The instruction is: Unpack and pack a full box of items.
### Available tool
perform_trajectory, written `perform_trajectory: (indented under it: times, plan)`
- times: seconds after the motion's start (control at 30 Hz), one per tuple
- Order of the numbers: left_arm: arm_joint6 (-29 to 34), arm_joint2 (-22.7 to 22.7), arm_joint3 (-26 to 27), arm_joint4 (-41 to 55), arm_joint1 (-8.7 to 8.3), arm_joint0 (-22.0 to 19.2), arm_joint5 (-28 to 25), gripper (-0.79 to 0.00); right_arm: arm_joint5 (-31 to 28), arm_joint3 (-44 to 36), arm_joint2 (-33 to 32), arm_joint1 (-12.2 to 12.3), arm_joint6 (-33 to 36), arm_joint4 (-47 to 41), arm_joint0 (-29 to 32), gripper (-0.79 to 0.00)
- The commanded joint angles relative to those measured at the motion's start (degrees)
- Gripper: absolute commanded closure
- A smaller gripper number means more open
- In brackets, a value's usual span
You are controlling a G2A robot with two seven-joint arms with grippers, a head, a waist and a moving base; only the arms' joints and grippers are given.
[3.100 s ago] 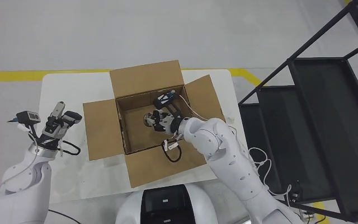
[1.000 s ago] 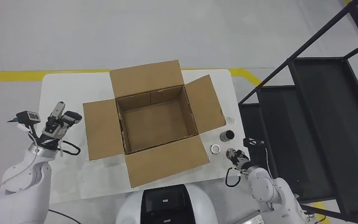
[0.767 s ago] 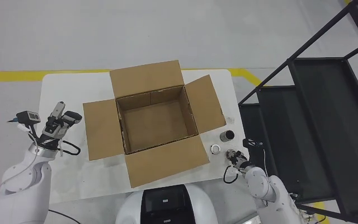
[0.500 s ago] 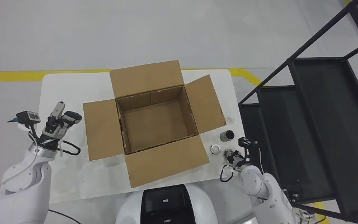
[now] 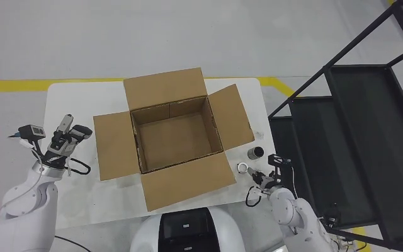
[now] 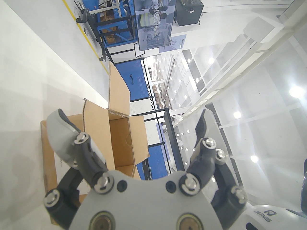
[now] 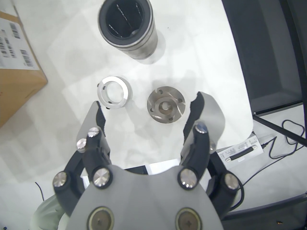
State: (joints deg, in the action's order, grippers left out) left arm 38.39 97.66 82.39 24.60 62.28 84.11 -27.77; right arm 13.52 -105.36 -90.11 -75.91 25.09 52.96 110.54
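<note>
**Box emptied, three metal parts out on the right side of the bench**

Start at your left. The left arm (image 5: 38, 170) is at the bench's left edge, pointing toward the box. Its jaws are spread wide with nothing in them. It looks parked, probably to leave the other arm room.

The bench (image 5: 75, 104) is plain white and matte.

At centre is the cardboard box (image 5: 165, 88), all four flaps folded outward and the inside bare. The flaps out that way keep the opening free for reaching in.

Just right of the box's near flap, three parts sit close together and none touch:
- a linear bearing (image 7: 128, 33), upright on end and farthest from the robot;
- a shaft collar (image 7: 115, 92), lying flat;
- a round flange (image 7: 166, 107), flat beside the collar.

They're spaced apart, I'd judge, so each can be picked singly.

The right arm (image 5: 296, 217) comes in from the near-right corner. Its jaws hang open above the parts and grip nothing. The flange lies under the gap and the collar is just beside one tip. My read is that unpacking is done and repacking is about to start.

The room has a grey floor, with a yellow line (image 5: 38, 84) behind the bench and dark metal steps (image 5: 343, 120) at far right. The left wrist view shows a wall screen (image 6: 156, 15) and blue racks (image 6: 112, 32).
</note>
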Motion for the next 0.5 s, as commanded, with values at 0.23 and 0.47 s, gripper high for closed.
perform_trajectory:
  times: [0.23, 0.47]
  plan:
    - [0.0, 0.0, 0.0, 0.0, 0.0, 0.0, 0.0, -0.785, -7.9, -7.5, -4.2, 0.1, -4.9, -9.8, 8.2, -0.785]
    - [0.0, 0.0, 0.0, 0.0, 0.0, 0.0, 0.0, -0.785, -8.0, -7.5, -4.3, 0.0, -6.7, -10.2, 8.7, -0.785]
